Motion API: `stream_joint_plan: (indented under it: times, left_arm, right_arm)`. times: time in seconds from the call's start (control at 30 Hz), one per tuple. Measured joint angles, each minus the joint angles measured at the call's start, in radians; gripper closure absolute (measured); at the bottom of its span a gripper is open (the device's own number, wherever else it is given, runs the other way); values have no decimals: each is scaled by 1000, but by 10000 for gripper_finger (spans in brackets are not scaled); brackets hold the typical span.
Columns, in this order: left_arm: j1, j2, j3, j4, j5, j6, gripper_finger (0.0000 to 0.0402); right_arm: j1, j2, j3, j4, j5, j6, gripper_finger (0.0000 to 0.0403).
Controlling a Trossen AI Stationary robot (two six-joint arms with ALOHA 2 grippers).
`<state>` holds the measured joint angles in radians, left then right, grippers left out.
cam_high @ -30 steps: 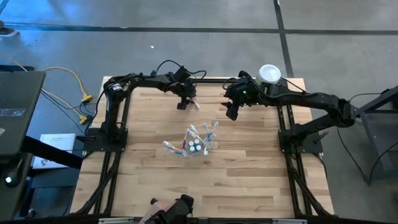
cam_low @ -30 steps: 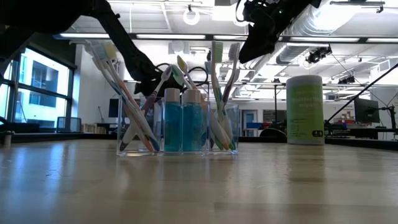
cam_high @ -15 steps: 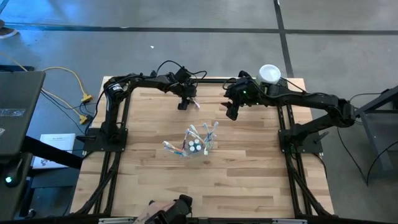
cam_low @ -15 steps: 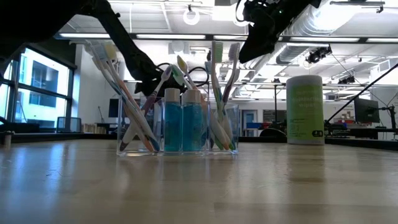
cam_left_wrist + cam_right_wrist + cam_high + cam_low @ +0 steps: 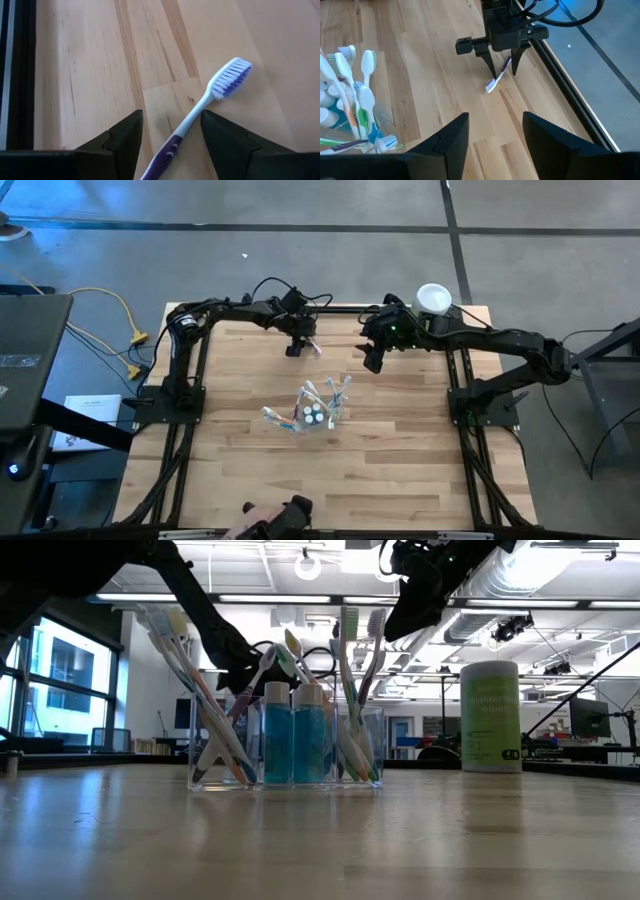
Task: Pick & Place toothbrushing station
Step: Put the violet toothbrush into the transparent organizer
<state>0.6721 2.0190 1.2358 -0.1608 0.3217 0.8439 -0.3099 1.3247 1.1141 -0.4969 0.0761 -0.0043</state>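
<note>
Left gripper (image 5: 171,135): fingers spread apart, holding nothing, lowered at the table's far left part; a purple-and-white toothbrush (image 5: 200,125) lies flat on the wood between the two fingers, its bristled head pointing out past the fingertips. In the right wrist view the same gripper (image 5: 501,70) stands straddling the brush's handle, and the fingers do not appear to press on it.

Right gripper (image 5: 492,132): fingers apart, empty, raised above the table toward the far right, facing the left gripper.

Clear cup (image 5: 285,745): stands upright near the table's middle (image 5: 315,415), well apart from both grippers. Contents: several toothbrushes (image 5: 350,690) leaning outward at either side, and small bottles of blue liquid upright at the centre.

Table (image 5: 400,470): light wood planks, dark frame along the sides.

Green canister (image 5: 490,715): white lid, at the far right corner.
</note>
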Motion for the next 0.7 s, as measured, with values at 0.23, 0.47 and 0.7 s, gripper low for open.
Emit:
stream_joint_plan:
  times: [0.23, 0.47, 0.7]
  left_arm:
    - [-47, 4, 0, 9, -20, 80, 202]
    - [-67, 5, 0, 24, -16, 68, 202]
    - [-71, 6, 0, 12, 2, 75, 202]
  right_arm:
    - [0, 0, 0, 0, 0, 0, 225]
    - [0, 0, 0, 0, 0, 0, 225]
    - [0, 0, 0, 0, 0, 0, 225]
